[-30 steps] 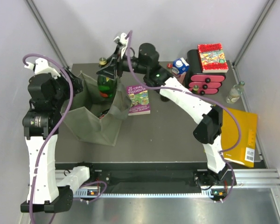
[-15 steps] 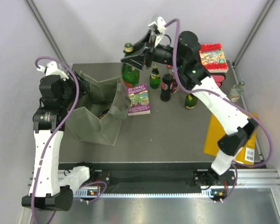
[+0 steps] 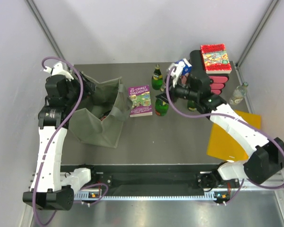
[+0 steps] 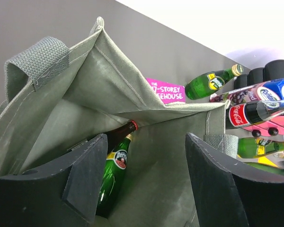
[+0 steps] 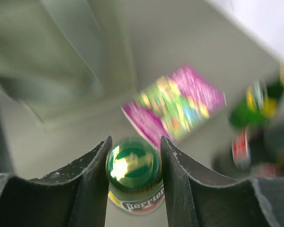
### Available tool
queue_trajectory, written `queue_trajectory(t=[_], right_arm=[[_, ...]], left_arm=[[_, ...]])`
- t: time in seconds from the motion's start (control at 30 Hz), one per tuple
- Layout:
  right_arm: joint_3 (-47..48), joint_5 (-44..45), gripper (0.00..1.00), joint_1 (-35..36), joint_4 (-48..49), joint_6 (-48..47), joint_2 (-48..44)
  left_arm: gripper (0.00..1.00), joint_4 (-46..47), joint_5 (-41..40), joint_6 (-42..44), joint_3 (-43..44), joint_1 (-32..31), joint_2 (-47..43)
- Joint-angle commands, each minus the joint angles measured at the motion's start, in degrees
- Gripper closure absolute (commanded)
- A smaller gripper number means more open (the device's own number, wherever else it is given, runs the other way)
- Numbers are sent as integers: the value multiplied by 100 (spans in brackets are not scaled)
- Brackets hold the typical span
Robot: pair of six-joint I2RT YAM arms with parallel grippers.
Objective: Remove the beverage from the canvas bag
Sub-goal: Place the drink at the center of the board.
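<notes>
- Grey table [image 3: 180,142] inside white walls, arms mounted at the near edge.
- canvas bag [image 3: 97,123] slumped on the left half of the table, mouth open and facing up.
- right gripper [image 5: 134,143] is clamped on the neck of a green bottle [image 5: 134,166], one finger on each side just under the cap.
- In the top view that green bottle [image 3: 162,108] is outside the bag, upright, just beside the right edge of the purple book [image 3: 140,100]. Can't tell if its base touches the table.
- left gripper [image 4: 144,151] sits at the bag's left rim, pointing into the opening, fingers spread wide with nothing pinched between them.
- Inside the bag: a Perrier bottle [image 4: 112,172] lying tilted, and a dark bottle [image 4: 119,135] with a red cap next to it.
- Another green bottle, the spare one [image 3: 156,78], stands near the back edge behind the held one.
- Back right: milk carton [image 3: 182,66], pink drawer box [image 3: 213,80] with a red book [image 3: 215,57] on top, clear bottle [image 3: 239,93] by the right wall.
- yellow book [image 3: 229,137] lies flat at the right edge, under the right arm.
</notes>
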Motion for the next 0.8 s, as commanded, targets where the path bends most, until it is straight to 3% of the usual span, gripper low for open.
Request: queue_trajectory(t=[0.0,0.2,0.77], right_arm=[[-1028,711,100,-360,1726,-268,-801],[-2349,1300,100,-712,2923,-320,-960],[-2965,1582,100,-994,3486,-856,-714]], left_arm=[[28,392,-87,-111,-5,-3,50],[27,419,-236,-172,-31,-4,76],[27,392,-210,-164,-93,-4,50]])
